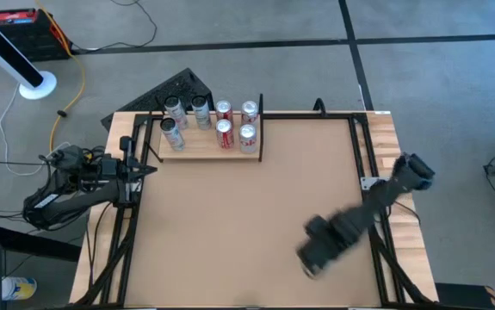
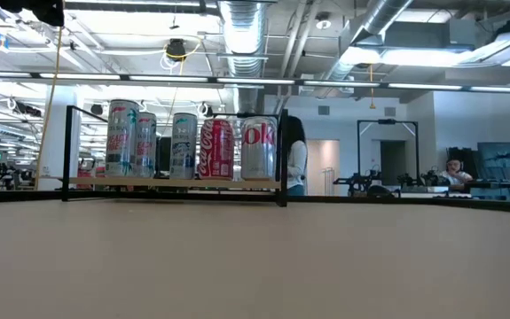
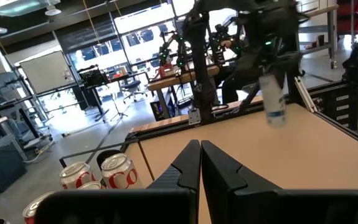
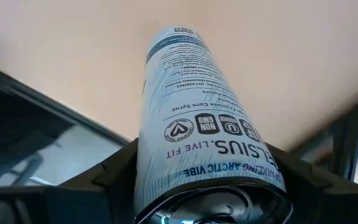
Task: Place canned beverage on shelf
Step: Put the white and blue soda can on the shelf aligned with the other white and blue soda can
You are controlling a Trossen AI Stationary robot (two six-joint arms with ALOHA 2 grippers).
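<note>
Overhead, the right gripper (image 1: pixel 309 261) hangs over the bench (image 1: pixel 230 215), well apart from the shelf (image 1: pixel 208 146). The left gripper (image 3: pixel 200 155) has its fingers pressed together, empty. Wrist-on, the right fingers (image 4: pixel 113 174) clamp a slim can (image 4: pixel 200 130).

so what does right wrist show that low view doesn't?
Right wrist only: a slim pale can clamped between the right gripper's fingers, above bare tabletop.
Low view only: the shelf with cans standing upright in a row, and the room behind it.
Both: the tan tabletop. Low view shows part of the left gripper, not the right.
</note>
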